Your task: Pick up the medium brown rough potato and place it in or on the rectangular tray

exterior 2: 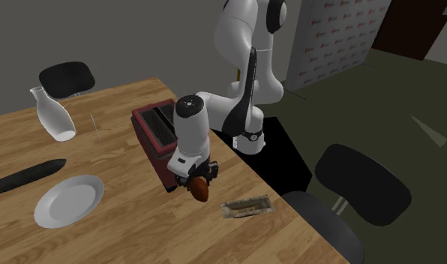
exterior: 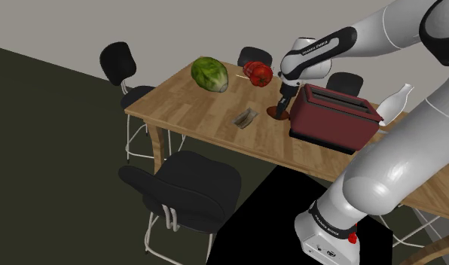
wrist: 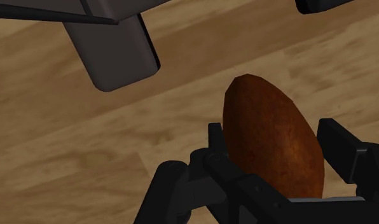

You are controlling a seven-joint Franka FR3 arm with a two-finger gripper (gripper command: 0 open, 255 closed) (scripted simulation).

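A brown, rough oval potato (wrist: 271, 140) sits between my black fingers (wrist: 213, 143), which clasp it from both sides. My gripper (exterior 2: 198, 180) is shut on the potato (exterior 2: 200, 192) and points down, low over the wooden table beside the dark red toaster (exterior 2: 160, 139). I cannot tell whether the potato (exterior: 276, 114) touches the table. The small rectangular tray (exterior 2: 247, 207) lies on the table a short way from the potato, near the table edge. In the shoulder view the tray (exterior: 245, 118) lies left of the gripper (exterior: 280, 108).
A green cabbage (exterior: 210, 74) and a red vegetable (exterior: 258, 72) lie at the table's far end. Beyond the toaster (exterior: 332, 117) are a white bottle (exterior 2: 52, 116), a white plate (exterior 2: 69, 199) and a dark long object (exterior 2: 27, 176). Black chairs (exterior: 189, 184) ring the table.
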